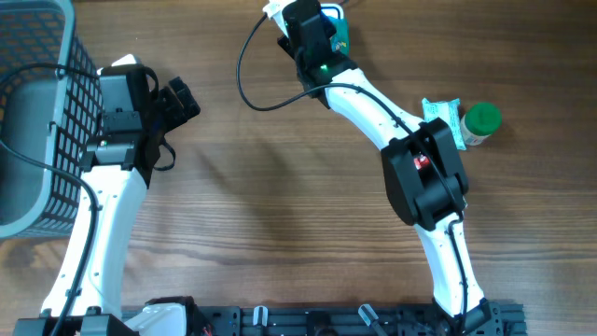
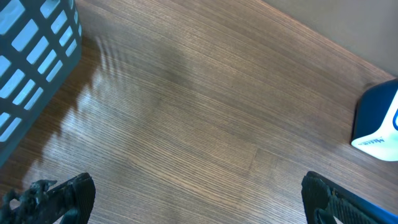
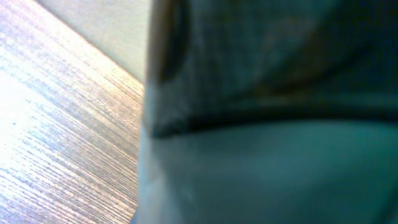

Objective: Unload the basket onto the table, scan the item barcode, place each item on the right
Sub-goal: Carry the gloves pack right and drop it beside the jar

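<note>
A teal item (image 1: pixel 340 35) sits at the tip of my right gripper (image 1: pixel 317 26) at the far edge of the table. In the right wrist view this teal item (image 3: pixel 267 168) is a close blur that fills most of the frame and hides the fingers; the gripper is shut on it. My left gripper (image 1: pixel 183 97) hovers beside the basket, open wide, and its dark fingertips (image 2: pixel 68 196) show only bare wood between them. At the right edge of the left wrist view stands a blue and white scanner (image 2: pixel 377 121). No barcode is visible.
A grey mesh basket (image 1: pixel 37 112) fills the left side of the table; its corner (image 2: pixel 37 56) shows in the left wrist view. A green-capped bottle (image 1: pixel 482 120) and a white and teal packet (image 1: pixel 440 114) lie at the right, beside the right arm.
</note>
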Available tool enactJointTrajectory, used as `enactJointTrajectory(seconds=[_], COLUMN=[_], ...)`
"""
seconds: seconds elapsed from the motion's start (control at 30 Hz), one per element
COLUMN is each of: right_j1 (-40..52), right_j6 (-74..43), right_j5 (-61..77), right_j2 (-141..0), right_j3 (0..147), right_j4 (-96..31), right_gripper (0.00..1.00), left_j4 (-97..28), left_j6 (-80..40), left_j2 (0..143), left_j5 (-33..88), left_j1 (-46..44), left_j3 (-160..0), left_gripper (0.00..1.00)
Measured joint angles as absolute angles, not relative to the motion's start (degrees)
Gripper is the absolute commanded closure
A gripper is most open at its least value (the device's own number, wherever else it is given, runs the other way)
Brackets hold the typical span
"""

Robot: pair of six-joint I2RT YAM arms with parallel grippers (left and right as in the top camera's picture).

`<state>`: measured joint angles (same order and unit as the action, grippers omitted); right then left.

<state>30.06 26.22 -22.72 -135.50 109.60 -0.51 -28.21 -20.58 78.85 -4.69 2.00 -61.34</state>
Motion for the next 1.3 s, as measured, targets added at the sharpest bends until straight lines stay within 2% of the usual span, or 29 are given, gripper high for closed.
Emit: enactJointTrajectory(seconds=[0.13, 0.23, 0.33, 0.43, 0.5, 0.6, 0.63, 0.73, 0.87, 0.9, 1.03, 1.1, 1.3], right_j1=[29.19, 27.05, 22.02, 16.60, 12.58, 9.04, 8.34, 6.22, 3.84, 3.36, 2.15, 1.91, 1.80], right_j6=[21.08, 16.62, 10.85, 7.44, 5.89, 4.71, 4.47, 3.70, 3.11, 3.25, 2.70, 1.21, -1.30], right_j5=[-22.90, -20.51, -14.22, -7.25, -1.83, 3.25, 4.14, 6.31, 7.14, 7.27, 7.18, 6.02, -1.69], right_j2=[-130.76, -122.34, -110.45, -104.53, -103.09, -104.86, -105.65, -107.55, -108.73, -108.75, -108.75, -108.75, -108.64], right_j3=[109.49, 109.38, 109.67, 111.55, 111.66, 108.22, 106.56, 98.98, 89.12, 87.37, 85.23, 85.41, 92.01], right_j4=[-5.19, -15.90, -32.91, -49.19, -61.47, -72.07, -73.23, -72.49, -66.63, -65.41, -63.31, -63.16, -66.26], right_gripper=[0.96, 0.96, 0.96, 0.96, 0.96, 0.95, 0.91, 0.64, 0.44, 0.33, 0.09, 0.00, 0.00], left_j4=[-28.21, -28.16, -28.23, -28.16, -28.23, -28.21, -28.23, -28.23, -28.23, -28.21, -28.23, -28.23, -28.21], left_j6=[-20.58, -20.58, -20.58, -20.58, -20.58, -20.58, -20.58, -20.58, -20.58, -20.58, -20.58, -20.58, -20.58], left_j2=[78.85, 78.85, 78.85, 78.85, 78.85, 78.85, 78.85, 78.85, 78.85, 78.85, 78.85, 78.85, 78.85], left_j5=[-4.69, -4.69, -4.69, -4.69, -4.69, -4.69, -4.69, -4.69, -4.69, -4.69, -4.69, -4.69, -4.69], left_j1=[2.00, 2.00, 2.00, 2.00, 2.00, 2.00, 2.00, 2.00, 2.00, 2.00, 2.00, 2.00, 2.00], left_j3=[-61.34, -61.34, -61.34, -61.34, -61.34, -61.34, -61.34, -61.34, -61.34, -61.34, -61.34, -61.34, -61.34], left_gripper=[0.00, 0.00, 0.00, 0.00, 0.00, 0.00, 0.00, 0.00, 0.00, 0.00, 0.00, 0.00, 0.00])
